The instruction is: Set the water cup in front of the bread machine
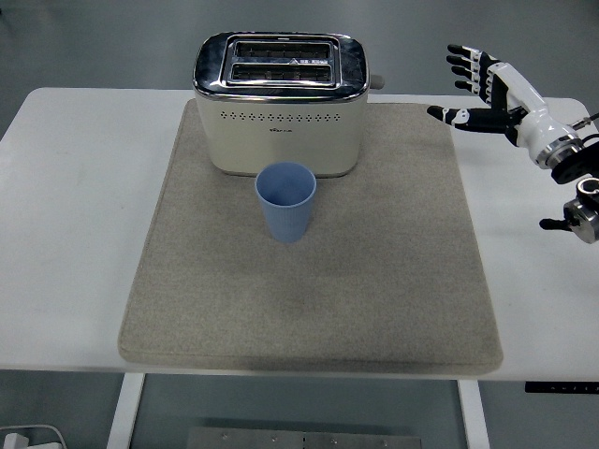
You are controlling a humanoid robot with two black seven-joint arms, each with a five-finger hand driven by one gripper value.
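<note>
One robot hand [487,86] is seen at the worktop's [75,215] far right, fingers spread, nothing held. The blue cup [286,201] is set upright just before the toaster [278,103], on the mat [309,290].

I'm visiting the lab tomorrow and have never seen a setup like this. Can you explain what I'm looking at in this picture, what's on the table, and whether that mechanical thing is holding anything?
This is one view from a camera mounted high on a humanoid robot, looking down over its white table; the near edge is at the bottom. The black-and-white thing at the upper right is the robot's right hand, with five fingers on a black arm that comes in from the right edge. Its fingers are spread and it holds nothing. The left arm is not in the picture.

On the table lies a beige mat. At the mat's back stands a cream and chrome toaster, the "bread machine", with two slots on top. Directly in front of it, upright on the mat, stands a blue cup. So the cup already stands where the task wants it.
</note>
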